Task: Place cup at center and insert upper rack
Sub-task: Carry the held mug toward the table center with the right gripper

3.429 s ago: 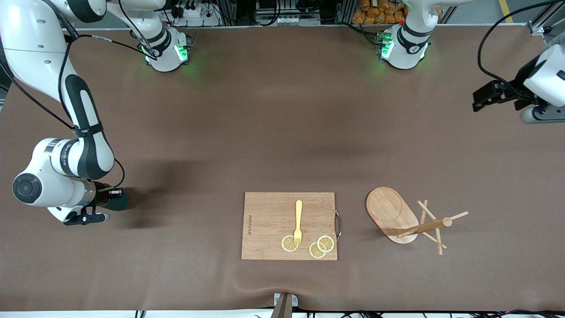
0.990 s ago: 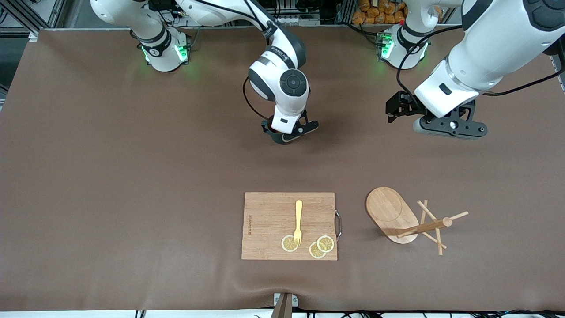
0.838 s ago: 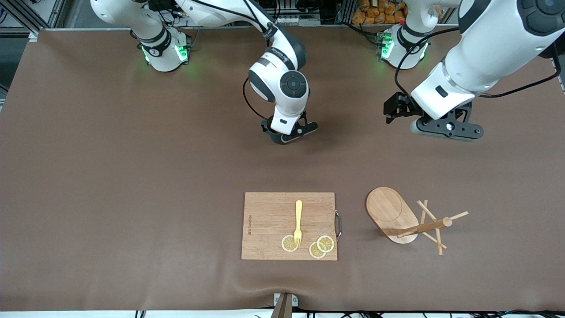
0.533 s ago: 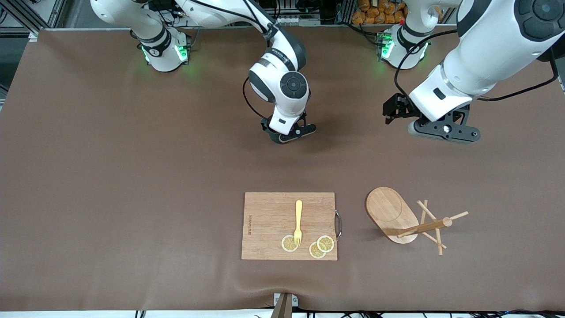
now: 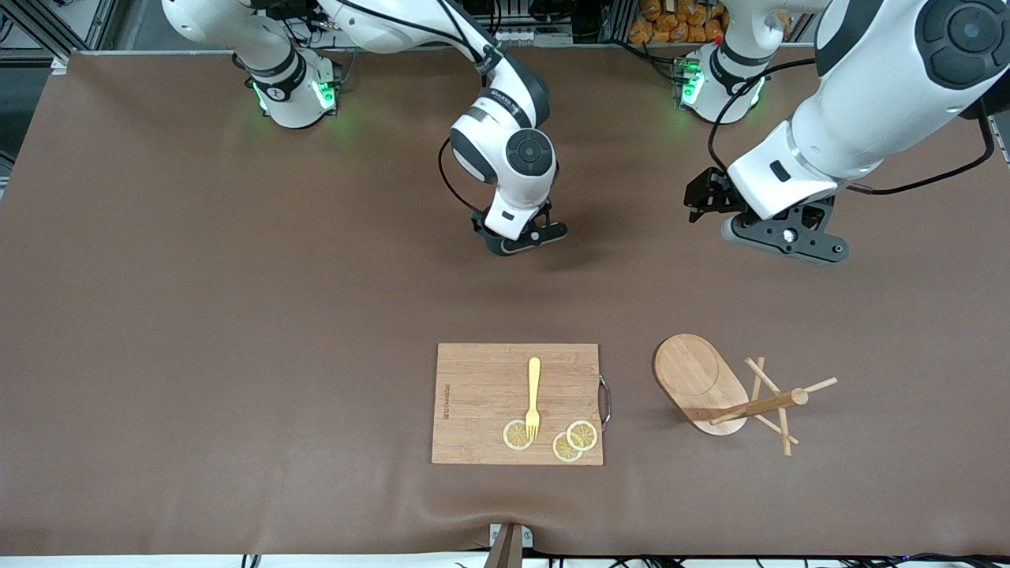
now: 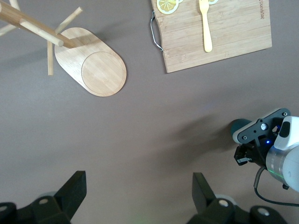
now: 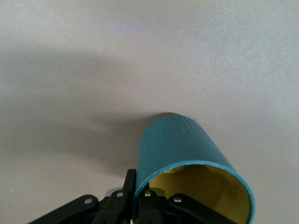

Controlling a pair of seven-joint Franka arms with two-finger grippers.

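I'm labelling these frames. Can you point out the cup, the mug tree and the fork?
cup (image 7: 175, 140), right wrist view, on its ribbed teal wall.
mug tree (image 5: 698, 377), front view, on its oval base.
fork (image 5: 534, 386), front view, on its handle.

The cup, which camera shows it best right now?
The right wrist view: the cup is low in the frame, teal ribbed wall and yellow inside clear, with the right gripper shut on its rim. The front view hides it almost wholly under that gripper. The left wrist view shows only a teal sliver.
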